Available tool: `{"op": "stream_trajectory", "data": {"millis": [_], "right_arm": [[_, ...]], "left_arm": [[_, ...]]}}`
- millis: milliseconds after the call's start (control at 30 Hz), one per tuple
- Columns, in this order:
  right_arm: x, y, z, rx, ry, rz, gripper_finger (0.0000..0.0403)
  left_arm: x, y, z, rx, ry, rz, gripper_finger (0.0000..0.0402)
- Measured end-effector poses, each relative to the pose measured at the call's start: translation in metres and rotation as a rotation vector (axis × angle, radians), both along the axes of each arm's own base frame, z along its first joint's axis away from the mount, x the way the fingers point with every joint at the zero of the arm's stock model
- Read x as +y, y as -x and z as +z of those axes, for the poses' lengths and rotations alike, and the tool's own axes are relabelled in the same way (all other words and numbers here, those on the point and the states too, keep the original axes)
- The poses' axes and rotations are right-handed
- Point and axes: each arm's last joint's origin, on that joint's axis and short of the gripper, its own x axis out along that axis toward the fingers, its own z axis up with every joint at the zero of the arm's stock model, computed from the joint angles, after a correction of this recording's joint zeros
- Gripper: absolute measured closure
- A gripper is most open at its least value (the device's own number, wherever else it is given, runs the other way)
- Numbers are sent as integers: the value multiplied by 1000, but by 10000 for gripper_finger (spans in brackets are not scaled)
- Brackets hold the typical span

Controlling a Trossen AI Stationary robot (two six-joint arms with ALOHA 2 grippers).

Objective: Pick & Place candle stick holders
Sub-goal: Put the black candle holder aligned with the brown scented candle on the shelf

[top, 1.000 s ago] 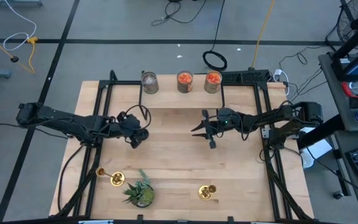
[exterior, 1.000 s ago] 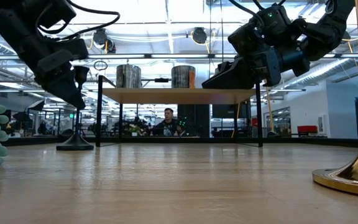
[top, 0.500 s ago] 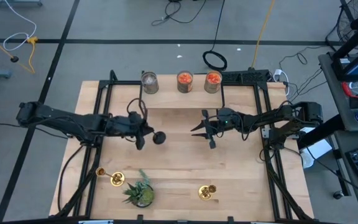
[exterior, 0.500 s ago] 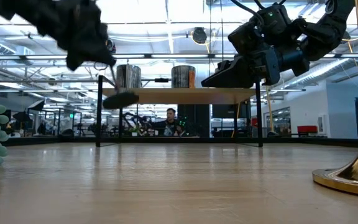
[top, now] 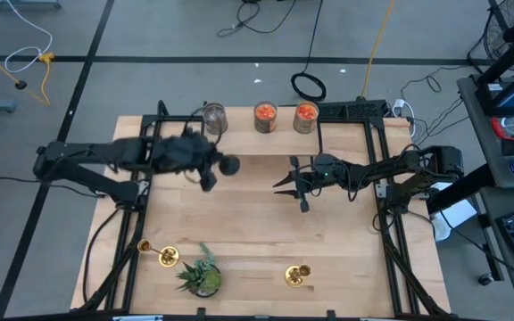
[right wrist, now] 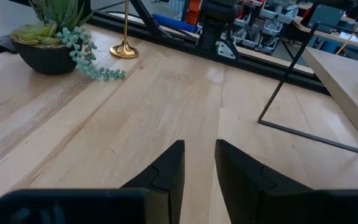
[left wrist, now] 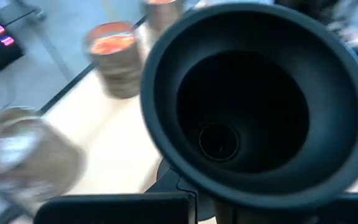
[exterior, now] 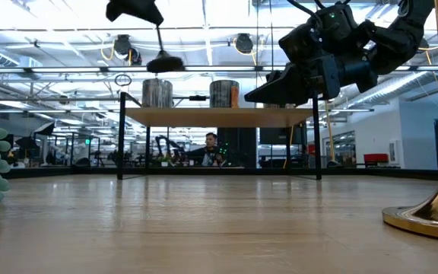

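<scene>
My left gripper (top: pixel 209 169) is shut on the matt black candle stick holder (top: pixel 228 165), high above the table near the far shelf; it also shows at the top of the low view (exterior: pixel 160 47). One gold holder (top: pixel 297 275) stands upright at the near right. Another gold holder (top: pixel 157 254) is at the near left, beside a potted plant (top: pixel 202 275). My right gripper (top: pixel 294 189) hovers open and empty over the table's middle right; its own view (right wrist: pixel 197 155) shows a narrow gap between the fingers. My left gripper holds the black holder by the upper part of its thin stem (exterior: pixel 157 29), coming from above. The holder hangs below the fingers, slightly tilted, its round base (exterior: pixel 166 64) lowest and clear of the table. In the wrist view a hollow round end (left wrist: pixel 253 106) hides the fingers.
Three short glass jars (top: pixel 215 118) (top: pixel 266 116) (top: pixel 305 116) stand on a raised shelf (exterior: pixel 219 116) at the far edge. Black frame rails (top: pixel 150 143) run along the table's left and right sides. Bare wood (top: pixel 257 232) lies between the arms and the near objects.
My left gripper has risen and gone toward the table's far edge and somewhat to the right, carrying the black holder. The holder, which stood on the table a second ago, is now lifted high and clear, near the jar shelf.
</scene>
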Motion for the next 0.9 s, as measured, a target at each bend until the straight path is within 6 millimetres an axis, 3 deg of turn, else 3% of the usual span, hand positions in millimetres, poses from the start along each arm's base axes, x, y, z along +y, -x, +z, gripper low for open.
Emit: {"op": "stream_trajectory", "data": {"millis": [100,200,500,900], "right_arm": [[0,0,0,-1,-1,0,319],[0,0,0,4,-2,0,319],[0,0,-1,8,-3,0,319],[0,1,-2,21,-5,0,319]], "left_arm": [[18,-7,15,82,-10,63,387],[40,-14,17,157,22,121,387],[98,-30,-10,265,172,173,387],[110,-31,-18,288,201,209,377]]}}
